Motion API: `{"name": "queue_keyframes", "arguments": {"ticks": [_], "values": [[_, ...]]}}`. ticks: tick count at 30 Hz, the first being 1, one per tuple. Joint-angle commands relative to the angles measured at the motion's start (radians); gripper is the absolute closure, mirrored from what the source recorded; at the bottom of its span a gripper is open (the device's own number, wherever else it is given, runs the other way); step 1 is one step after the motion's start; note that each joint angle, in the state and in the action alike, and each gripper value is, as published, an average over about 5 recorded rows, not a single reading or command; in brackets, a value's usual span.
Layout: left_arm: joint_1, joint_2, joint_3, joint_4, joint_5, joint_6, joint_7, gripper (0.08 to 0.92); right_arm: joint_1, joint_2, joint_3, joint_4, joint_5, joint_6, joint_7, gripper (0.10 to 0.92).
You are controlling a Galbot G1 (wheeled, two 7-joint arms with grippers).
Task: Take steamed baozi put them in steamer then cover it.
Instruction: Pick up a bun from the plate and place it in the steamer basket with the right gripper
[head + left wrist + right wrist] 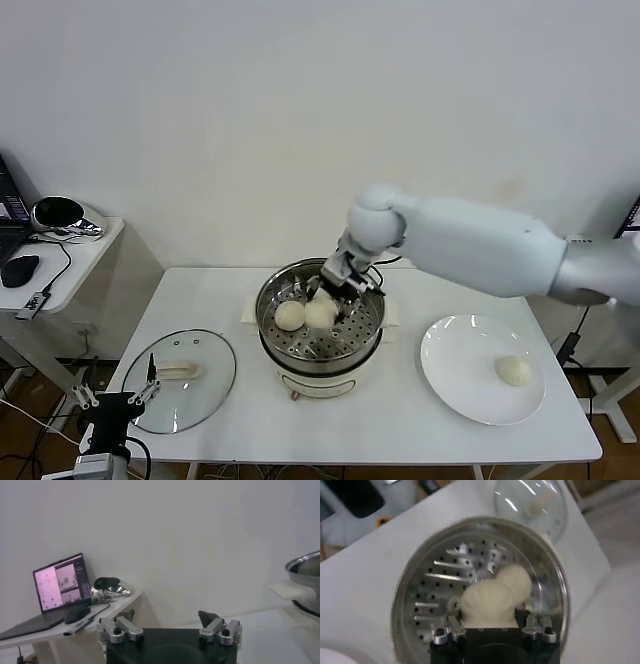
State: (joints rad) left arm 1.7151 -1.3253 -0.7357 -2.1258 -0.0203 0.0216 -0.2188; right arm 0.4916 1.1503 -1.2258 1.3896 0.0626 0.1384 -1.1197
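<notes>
The steamer (320, 325) sits mid-table with one bun on its holed tray and another held above it. A white plate (482, 368) to its right holds one more bun (514, 371). The glass lid (180, 380) lies flat on the white table (400, 430), left of the pot. The right gripper (335, 290) reaches into the pot, its fingers parted around the nearer bun, holding it. The left gripper (115, 398) hangs wide open and empty by the table's left corner.

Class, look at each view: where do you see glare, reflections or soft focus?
Head view: even light, bright reflections on the shiny round steel steamer. Right wrist view: white glints on the clear glass cover, soft cream-white baozi near the lens. Left wrist view: hazy, glowing laptop screen.
</notes>
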Motion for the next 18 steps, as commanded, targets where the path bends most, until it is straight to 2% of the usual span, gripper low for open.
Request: {"name": "queue_keyframes", "arguments": {"ticks": [1,18], "values": [[-0.001,-0.001,-0.004,-0.003,-0.001,-0.001,0.000,0.177,-0.003,0.095,-0.076,-0.019,-0.082,0.141,-0.005,0.372],[-0.002,-0.005,0.001,0.002,-0.003,-0.004,-0.006,0.177,-0.007,0.098,-0.090,-0.030,-0.118,0.170,-0.013,0.364]]}}
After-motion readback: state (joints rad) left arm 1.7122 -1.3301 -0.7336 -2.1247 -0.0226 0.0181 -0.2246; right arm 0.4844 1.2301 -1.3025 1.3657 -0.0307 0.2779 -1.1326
